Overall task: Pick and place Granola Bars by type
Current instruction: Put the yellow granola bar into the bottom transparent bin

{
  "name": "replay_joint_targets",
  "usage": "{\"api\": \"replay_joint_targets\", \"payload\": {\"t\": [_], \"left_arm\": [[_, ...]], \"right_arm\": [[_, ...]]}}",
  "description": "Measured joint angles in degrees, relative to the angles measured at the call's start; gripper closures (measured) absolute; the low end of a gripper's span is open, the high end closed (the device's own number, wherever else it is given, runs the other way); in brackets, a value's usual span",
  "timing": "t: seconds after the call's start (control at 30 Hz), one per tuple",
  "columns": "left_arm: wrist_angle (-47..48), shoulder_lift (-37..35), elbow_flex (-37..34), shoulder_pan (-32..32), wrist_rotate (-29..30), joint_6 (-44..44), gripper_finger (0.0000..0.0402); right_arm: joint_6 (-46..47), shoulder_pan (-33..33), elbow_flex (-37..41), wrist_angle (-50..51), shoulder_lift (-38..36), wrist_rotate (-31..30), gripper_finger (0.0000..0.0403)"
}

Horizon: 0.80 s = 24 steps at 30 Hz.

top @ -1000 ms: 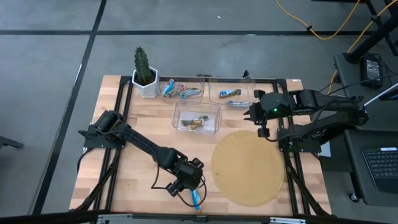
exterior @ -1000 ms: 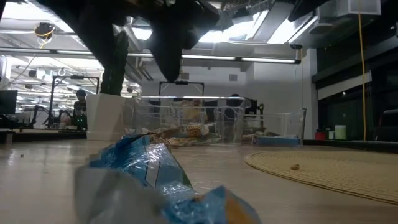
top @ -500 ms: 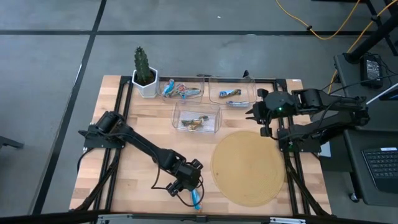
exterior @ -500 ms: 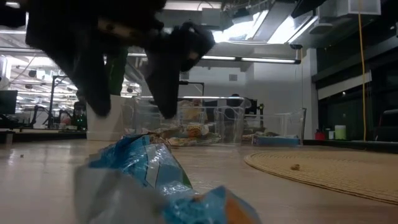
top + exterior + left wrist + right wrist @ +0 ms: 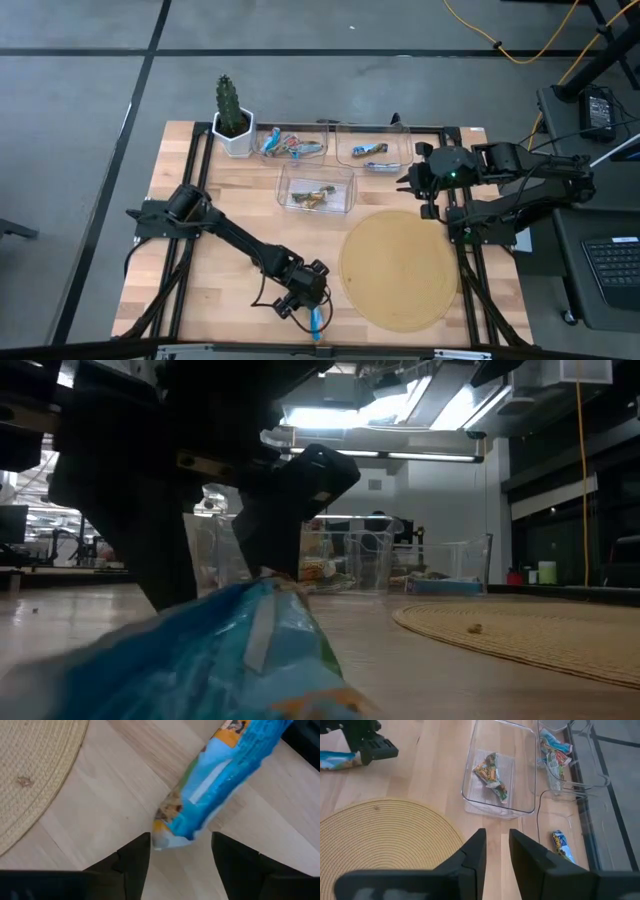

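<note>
A bright blue granola bar (image 5: 317, 323) lies on the wooden table near its near edge, left of the round woven mat (image 5: 400, 268). My left gripper (image 5: 307, 307) is down over the bar's far end, open, one finger on either side of that end (image 5: 167, 832). In the low view the bar (image 5: 230, 660) fills the foreground under the dark fingers. Other bars lie in three clear bins: red/multicolour ones (image 5: 293, 147), blue ones (image 5: 368, 151) and greenish-gold ones (image 5: 313, 197). My right gripper (image 5: 418, 190) hangs raised by the blue bin, narrowly open and holding nothing. My left gripper comes at the bar slanting down from the table's far left, its jaws across the bar's far end. One fingertip (image 5: 144, 840) meets the corner of the wrapper's end (image 5: 156, 840); whether the other finger touches, I cannot tell. The bar rests on the table.
A cactus in a white pot (image 5: 232, 122) stands at the table's far left corner beside the bins. The woven mat lies bare at the near right. Black frame rails run along the table's left (image 5: 190, 200) and right sides.
My left gripper has come down onto the blue bar's far end, still open and without turning. The bar has stirred under it: in the low view it now stands larger and nearer. My right arm has kept still.
</note>
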<state>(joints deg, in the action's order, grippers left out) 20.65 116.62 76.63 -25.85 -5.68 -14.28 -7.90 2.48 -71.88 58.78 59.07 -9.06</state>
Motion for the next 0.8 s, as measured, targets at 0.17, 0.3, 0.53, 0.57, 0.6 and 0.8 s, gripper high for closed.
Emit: {"api": "replay_joint_targets", "payload": {"t": [0.17, 0.3, 0.53, 0.57, 0.6, 0.8], "left_arm": [[0.1, 0.0, 0.0, 0.1, -0.3, 0.2, 0.025], [0.1, 0.0, 0.0, 0.1, -2.8, 0.4, 0.031], [0.2, 0.0, 0.4, 0.1, -6.2, 1.8, 0.0392], [0.1, 0.0, 0.6, 0.1, -6.2, 2.0, 0.0393], [0.1, -0.1, 0.7, 0.1, -6.2, 2.1, 0.0393], [5.7, -0.8, 2.3, 0.1, -5.5, 2.9, 0.0398]], "right_arm": [[-0.2, 0.0, 0.0, 0.1, 0.0, 0.0, 0.0315], [-0.3, 0.0, 0.0, 0.2, 0.0, 0.0, 0.0315], [-0.1, 0.0, 0.0, 0.3, 0.0, 0.0, 0.0315], [-0.1, 0.0, 0.0, 0.3, 0.0, 0.0, 0.0315], [-0.1, 0.0, 0.0, 0.3, 0.0, 0.0, 0.0315], [0.2, 0.0, 0.0, 0.3, 0.0, 0.0, 0.0315]]}}
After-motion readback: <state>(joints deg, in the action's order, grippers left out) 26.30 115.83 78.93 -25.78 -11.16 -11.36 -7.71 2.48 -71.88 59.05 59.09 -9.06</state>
